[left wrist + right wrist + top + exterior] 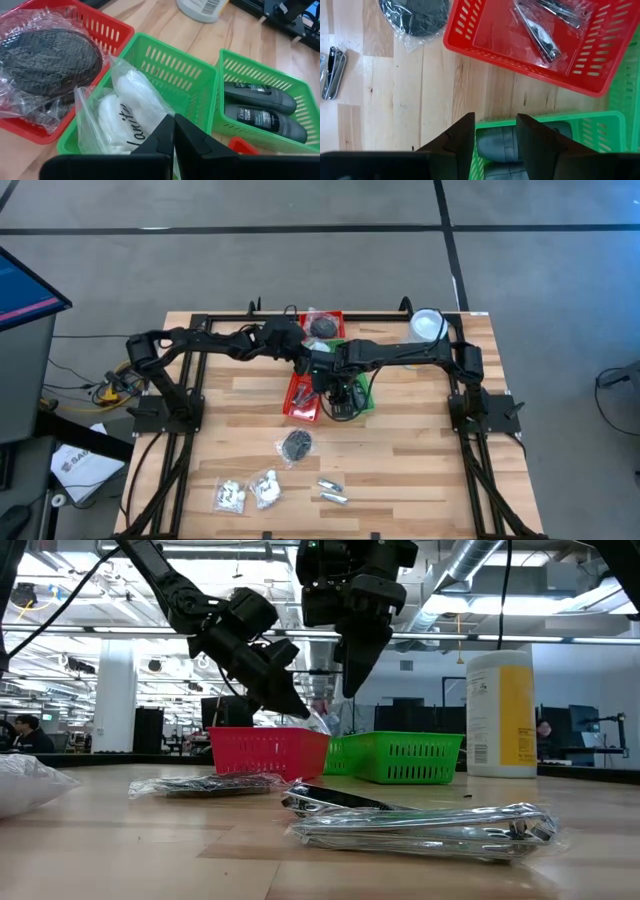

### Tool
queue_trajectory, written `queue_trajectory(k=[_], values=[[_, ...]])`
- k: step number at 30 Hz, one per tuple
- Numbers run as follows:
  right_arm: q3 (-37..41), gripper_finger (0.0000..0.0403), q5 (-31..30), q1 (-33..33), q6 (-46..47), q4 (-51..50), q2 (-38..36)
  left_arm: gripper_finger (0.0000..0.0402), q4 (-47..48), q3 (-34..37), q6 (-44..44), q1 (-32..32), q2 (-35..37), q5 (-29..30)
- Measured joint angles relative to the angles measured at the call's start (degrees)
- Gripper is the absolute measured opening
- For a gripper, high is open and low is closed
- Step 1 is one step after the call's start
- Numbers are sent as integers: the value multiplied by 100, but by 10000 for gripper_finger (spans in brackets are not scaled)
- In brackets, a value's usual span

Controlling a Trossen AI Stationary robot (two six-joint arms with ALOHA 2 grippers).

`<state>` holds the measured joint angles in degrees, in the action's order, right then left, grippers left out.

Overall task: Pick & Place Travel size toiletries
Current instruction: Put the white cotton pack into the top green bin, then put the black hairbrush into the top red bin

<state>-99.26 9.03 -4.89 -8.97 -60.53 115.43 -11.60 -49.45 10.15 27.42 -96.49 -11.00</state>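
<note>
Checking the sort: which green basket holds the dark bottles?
The green basket farther from the left gripper, with two dark bottles lying inside. The other green basket, below the gripper's white packet, holds no bottles.

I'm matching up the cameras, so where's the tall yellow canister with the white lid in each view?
High view: canister at the table's far right corner.
Low view: canister upright, right of the green basket.
Left wrist view: canister at the top edge, only its base.
Right wrist view: not in it.
Shared landmark: the green basket.
</note>
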Motion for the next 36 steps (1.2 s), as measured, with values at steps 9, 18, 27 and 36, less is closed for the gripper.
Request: queue_trajectory(k=[9, 18, 27, 36], values=[[0, 135, 1, 0, 150, 73, -1, 14, 2, 0, -192, -37, 2, 9], [0, 137, 1, 9, 153, 109, -1, 79, 42, 0, -75, -8, 11, 44], [0, 135, 1, 9, 151, 167, -1, 142, 113, 1, -290, 81, 11, 22], [2, 136, 1, 9, 107, 286, -1, 152, 286, 4, -421, 241, 218, 20]])
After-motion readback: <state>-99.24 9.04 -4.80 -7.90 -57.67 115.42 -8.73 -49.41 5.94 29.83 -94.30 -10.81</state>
